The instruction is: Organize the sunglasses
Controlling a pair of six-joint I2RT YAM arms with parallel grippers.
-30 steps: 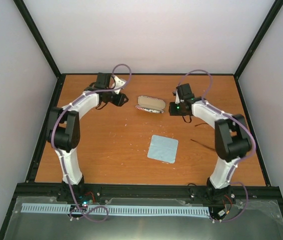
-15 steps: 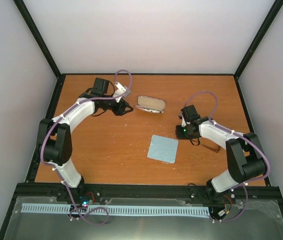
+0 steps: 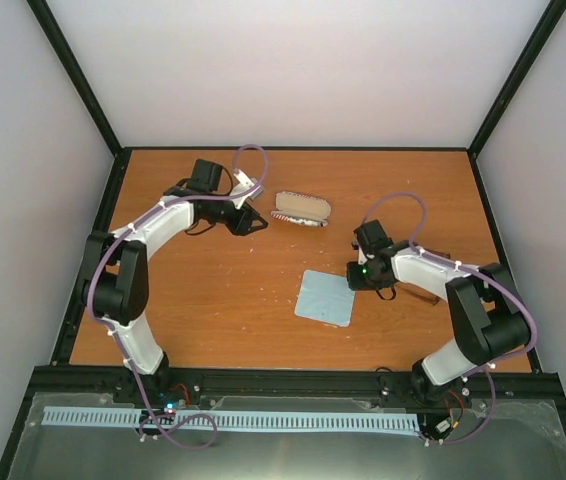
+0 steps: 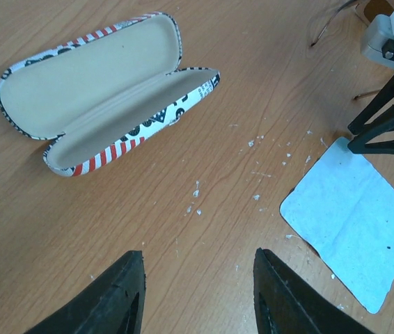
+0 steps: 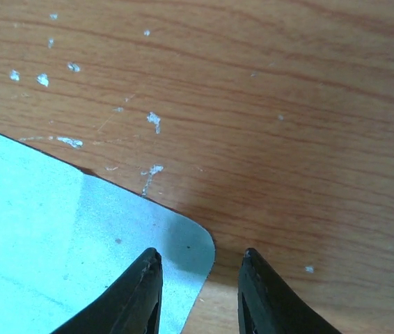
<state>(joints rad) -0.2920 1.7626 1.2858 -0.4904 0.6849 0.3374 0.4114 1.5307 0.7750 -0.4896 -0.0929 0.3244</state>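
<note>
The sunglasses point(image 4: 333, 19) are thin and dark brown. They show only partly at the top right of the left wrist view, and in the top view point(image 3: 426, 297) the right arm mostly hides them. The flag-patterned case point(image 3: 301, 209) lies open and empty; it also shows in the left wrist view point(image 4: 106, 90). My left gripper point(image 3: 255, 222) is open and empty just left of the case, as the left wrist view point(image 4: 198, 253) shows. My right gripper point(image 3: 352, 277) is open, low over the right corner of the light blue cloth point(image 3: 325, 297), its fingers straddling that corner point(image 5: 200, 255).
The light blue cloth point(image 5: 58, 236) lies flat on the wooden table point(image 3: 213, 300); it also shows in the left wrist view point(image 4: 353, 219). White crumbs point(image 4: 256, 170) are scattered between case and cloth. A black frame point(image 3: 293, 381) edges the table.
My right gripper has moved from beside the case toward the near side, down to the cloth's right corner. My left gripper has shifted slightly right toward the case.
</note>
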